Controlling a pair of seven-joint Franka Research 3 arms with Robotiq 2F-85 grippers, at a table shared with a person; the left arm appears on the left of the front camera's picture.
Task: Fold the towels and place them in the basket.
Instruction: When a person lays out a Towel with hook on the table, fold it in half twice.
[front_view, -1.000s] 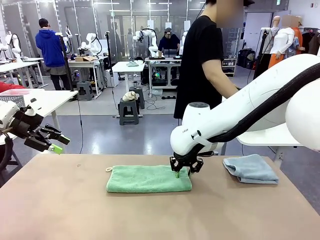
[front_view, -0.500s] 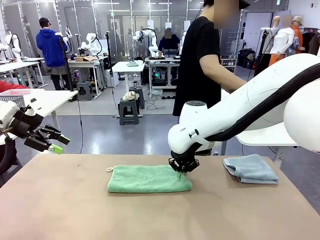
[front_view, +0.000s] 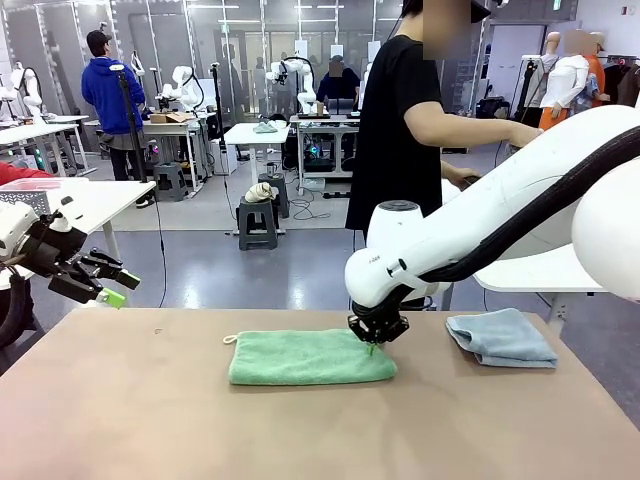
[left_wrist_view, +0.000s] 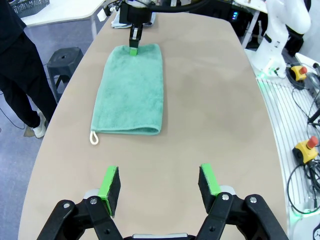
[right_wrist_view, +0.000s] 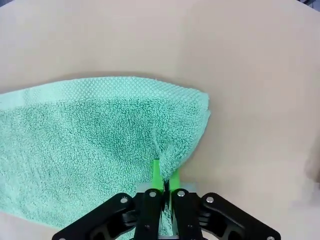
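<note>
The right claw (front_view: 373, 338) is pinching the mint green terry towel (front_view: 310, 357) at its far right corner, its green pads (right_wrist_view: 155, 172) clenched together on a small raised fold of the cloth. From the right wrist view, the folded towel is spreading away from that claw across the tan counter (front_view: 150, 420), with the pinched edge puckering just in front of the fingertips. In the front view the towel is lying flat as a long folded rectangle directly below and to the left of the right claw, and its small white corner loop (front_view: 231, 339) is lying at the end farthest from the claw.

The pale blue-grey terry towel (front_view: 500, 337) is sitting folded on the counter just to the right of the right claw, apart from the green towel.

The left claw (front_view: 105, 283) is hanging released, its two green-padded fingers (left_wrist_view: 108, 183) standing wide apart with nothing between them. It is hovering off the left end of the counter, well apart from the green towel, which from the left wrist view is lying straight ahead of it with the loop end nearest.

A person in a black shirt (front_view: 400, 120) is standing beyond the counter, behind the right arm, one arm reaching out to the side.
</note>
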